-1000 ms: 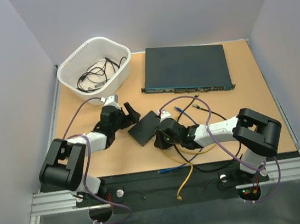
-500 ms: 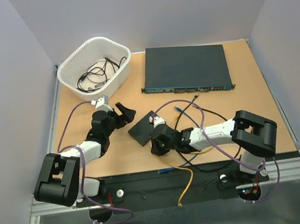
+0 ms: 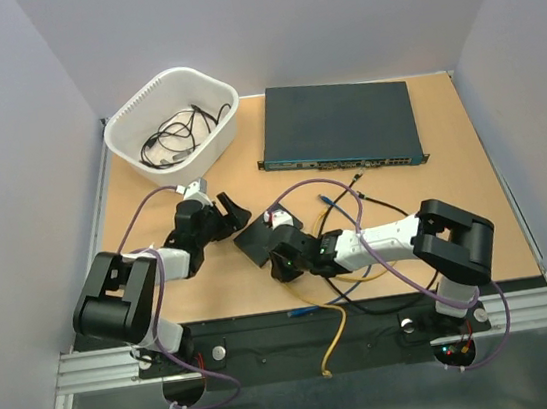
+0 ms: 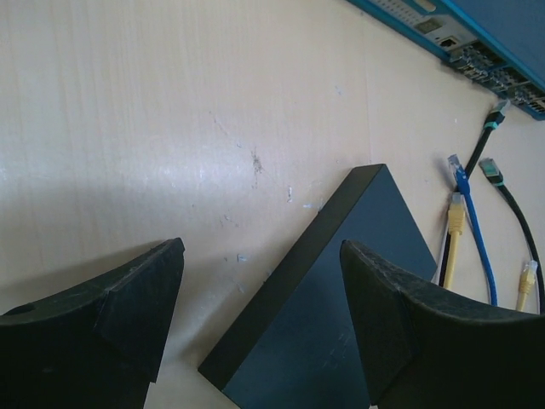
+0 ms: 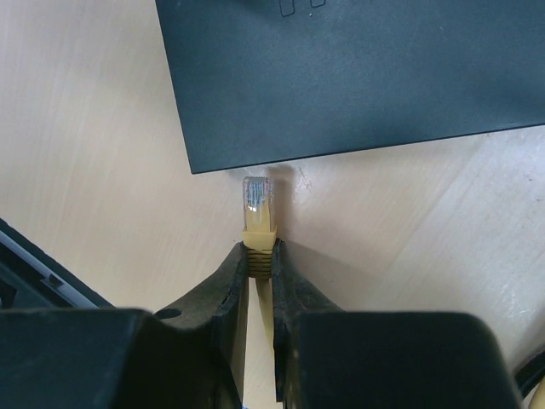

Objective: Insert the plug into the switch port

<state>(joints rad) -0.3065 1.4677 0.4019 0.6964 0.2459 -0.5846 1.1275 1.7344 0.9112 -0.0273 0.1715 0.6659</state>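
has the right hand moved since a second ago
Yes. The right hand has shifted left and a little nearer the arm bases, away from the large dark unit.

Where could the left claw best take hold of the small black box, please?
Probably across the box from above, at the end nearest the left claw: it lies flat, and the right claw holds the plug by the box's front long side.
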